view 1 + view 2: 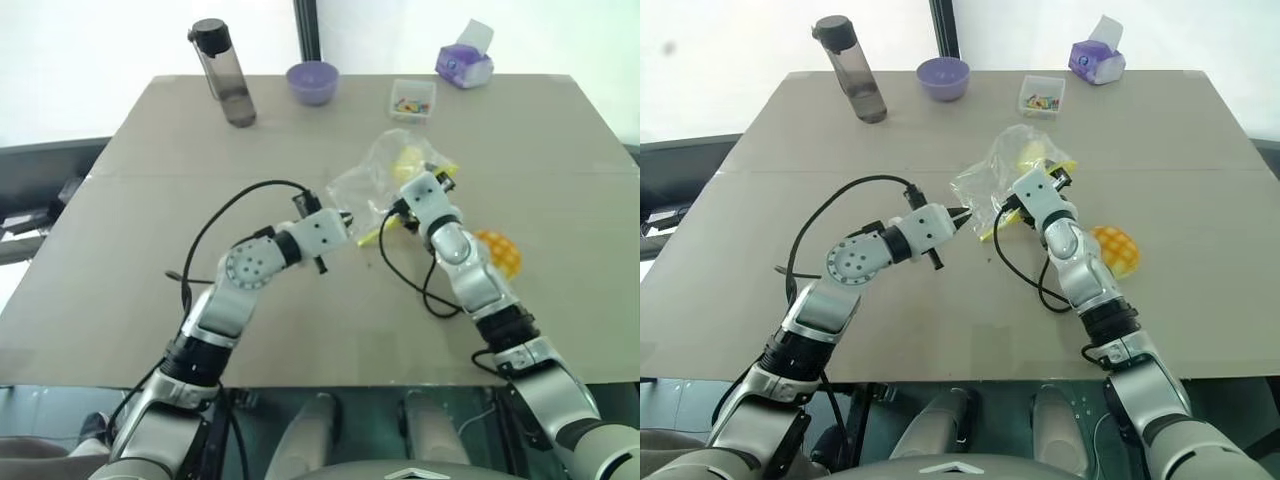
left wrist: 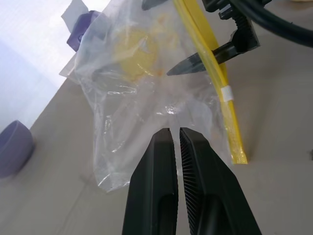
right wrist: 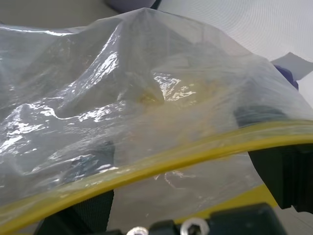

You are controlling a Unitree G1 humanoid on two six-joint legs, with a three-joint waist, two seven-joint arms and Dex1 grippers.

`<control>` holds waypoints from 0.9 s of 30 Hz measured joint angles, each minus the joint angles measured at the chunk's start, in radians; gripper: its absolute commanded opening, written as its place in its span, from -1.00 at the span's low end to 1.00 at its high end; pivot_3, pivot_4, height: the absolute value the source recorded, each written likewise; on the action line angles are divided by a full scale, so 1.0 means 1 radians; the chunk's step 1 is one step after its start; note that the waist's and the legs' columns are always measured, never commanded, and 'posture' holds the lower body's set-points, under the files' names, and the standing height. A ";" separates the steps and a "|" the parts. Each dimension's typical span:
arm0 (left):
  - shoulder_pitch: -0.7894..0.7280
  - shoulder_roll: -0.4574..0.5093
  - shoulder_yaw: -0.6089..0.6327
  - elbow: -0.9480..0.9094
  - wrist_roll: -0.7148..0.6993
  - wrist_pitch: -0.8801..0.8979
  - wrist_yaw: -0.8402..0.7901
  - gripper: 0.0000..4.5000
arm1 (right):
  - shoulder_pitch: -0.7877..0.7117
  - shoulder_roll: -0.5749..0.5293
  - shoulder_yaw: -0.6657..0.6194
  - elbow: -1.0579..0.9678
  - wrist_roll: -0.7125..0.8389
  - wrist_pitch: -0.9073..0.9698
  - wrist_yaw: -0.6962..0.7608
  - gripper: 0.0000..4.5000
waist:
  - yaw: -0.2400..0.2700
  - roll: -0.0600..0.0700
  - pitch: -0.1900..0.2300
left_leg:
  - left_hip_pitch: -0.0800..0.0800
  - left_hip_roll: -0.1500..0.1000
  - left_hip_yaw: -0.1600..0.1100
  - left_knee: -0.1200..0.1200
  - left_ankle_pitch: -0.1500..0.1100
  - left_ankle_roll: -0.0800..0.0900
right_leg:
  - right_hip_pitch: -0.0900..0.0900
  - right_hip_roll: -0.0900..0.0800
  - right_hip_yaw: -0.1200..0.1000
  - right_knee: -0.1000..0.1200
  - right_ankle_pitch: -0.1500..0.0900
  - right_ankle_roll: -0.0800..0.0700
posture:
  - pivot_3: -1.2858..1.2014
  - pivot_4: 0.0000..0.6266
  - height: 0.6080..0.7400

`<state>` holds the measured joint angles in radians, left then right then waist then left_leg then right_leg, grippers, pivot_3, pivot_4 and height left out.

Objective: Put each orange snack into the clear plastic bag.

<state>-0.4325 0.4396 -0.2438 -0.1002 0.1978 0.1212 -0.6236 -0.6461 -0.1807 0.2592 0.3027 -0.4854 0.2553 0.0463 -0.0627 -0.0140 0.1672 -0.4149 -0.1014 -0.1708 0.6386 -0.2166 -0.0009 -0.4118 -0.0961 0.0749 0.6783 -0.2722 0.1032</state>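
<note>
— Beige, the flat worktop [image 1: 150, 200] carries everything; where does the crinkly clear plastic bag with the yellow zip strip [image 1: 385, 175] lie?

— Near the middle, between the two arms. Its yellow mouth strip runs slantwise, from beside the right pincer [image 1: 1065, 180] down toward the left pincer [image 1: 345, 215]; the closed end points toward the worktop's far edge. Something pale yellow shows inside.

— And the pincers?

— The left one is pressed together, holding nothing. The right one is spread wide at the bag's mouth, the strip crossing in front of it.

— The round orange bun-like snack with the criss-cross top [image 1: 500, 250]?

— On the worktop just beside the right forearm, outside the bag.

— Room to move?

— Bare surface lies on the left and toward the near edge. A dark bottle [image 1: 225, 75], purple bowl [image 1: 312, 82], small clear box [image 1: 413, 98] and purple tissue pack [image 1: 463, 62] line the far edge.
</note>
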 measured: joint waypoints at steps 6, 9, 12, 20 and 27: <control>0.024 -0.032 -0.038 -0.016 0.068 0.072 0.052 -0.88 | 0.000 0.075 -0.044 -0.026 0.024 0.091 -0.046 0.97 | -0.007 0.000 0.000 | 0.000 0.000 0.000 0.000 0.000 0.000 | 0.000 0.000 0.000 0.001 0.000 0.000 | 0.03 -0.52 0.99; 0.046 -0.036 -0.043 -0.019 0.097 0.089 0.078 -0.88 | 0.001 0.099 -0.055 -0.056 0.041 0.094 -0.057 0.97 | -0.007 0.000 0.000 | 0.000 0.000 0.000 0.000 0.000 0.000 | 0.000 0.000 0.000 0.001 0.000 0.000 | 0.03 -0.52 0.99; 0.055 -0.039 -0.045 -0.027 0.112 0.094 0.088 -0.88 | 0.003 0.113 -0.061 -0.072 0.058 0.105 -0.056 0.97 | -0.006 0.000 0.000 | 0.000 0.000 0.000 0.000 0.000 0.000 | 0.000 0.000 0.000 0.000 0.000 0.000 | 0.03 -0.52 0.99; 0.052 -0.111 -0.063 -0.043 0.134 0.159 0.127 -0.88 | 0.012 0.116 -0.061 -0.085 0.073 0.133 -0.050 0.97 | -0.006 0.001 0.000 | 0.000 0.000 0.000 0.000 0.000 0.000 | 0.000 0.000 0.000 0.001 0.000 0.000 | 0.03 -0.52 0.99; 0.058 -0.123 -0.066 -0.089 0.114 0.226 0.113 0.38 | 0.012 0.113 -0.049 -0.085 0.073 0.133 -0.045 1.00 | -0.006 0.001 0.000 | 0.000 0.000 0.000 0.000 0.000 0.000 | 0.000 0.000 0.000 0.000 0.000 0.000 | 0.03 -0.52 0.99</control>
<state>-0.3741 0.3164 -0.3102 -0.1897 0.3121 0.3472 -0.5106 -0.6340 -0.0678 0.2106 0.2174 -0.4124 0.3883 0.0015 -0.0685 -0.0133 0.1668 -0.4145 -0.1013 -0.1708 0.6386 -0.2165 -0.0011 -0.4119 -0.0959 0.0751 0.6788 -0.2722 0.1032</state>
